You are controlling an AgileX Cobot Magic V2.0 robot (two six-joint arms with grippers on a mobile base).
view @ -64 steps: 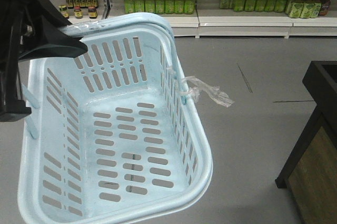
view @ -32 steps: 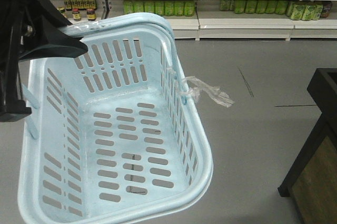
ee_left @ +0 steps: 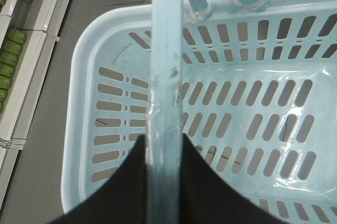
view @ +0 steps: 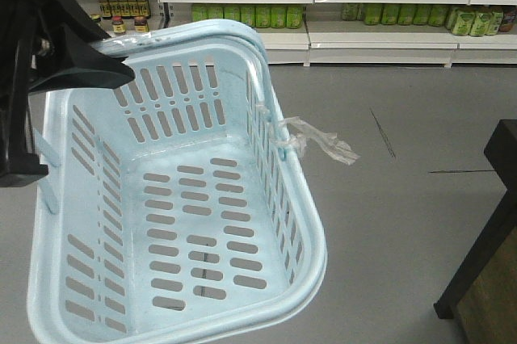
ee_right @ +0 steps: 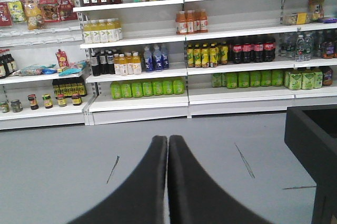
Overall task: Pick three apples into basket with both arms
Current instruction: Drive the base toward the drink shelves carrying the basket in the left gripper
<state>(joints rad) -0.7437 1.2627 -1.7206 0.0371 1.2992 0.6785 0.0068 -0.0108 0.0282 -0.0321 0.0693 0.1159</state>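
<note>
Basket [view: 300, 199] held up empty, apples nowhere in view
Left gripper [ee_left: 163, 141] pinches the handle [ee_left: 166, 71], black fingers [ee_left: 210, 187] on either side; right gripper [ee_right: 168, 148] is pressed together on nothing. Thin slotted plastic should be light and fairly stiff (slick, too), so the handle's middle looks the sensible hold. Grey floor [view: 404, 223] lies below, stocked shelves [ee_right: 137, 103] beyond.

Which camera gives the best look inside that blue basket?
The front-facing view: the basket shows nearly whole, its slotted floor bare. The left wrist view shows only part, crossed by the handle between the jaws. The right wrist view shows none of it.
</note>
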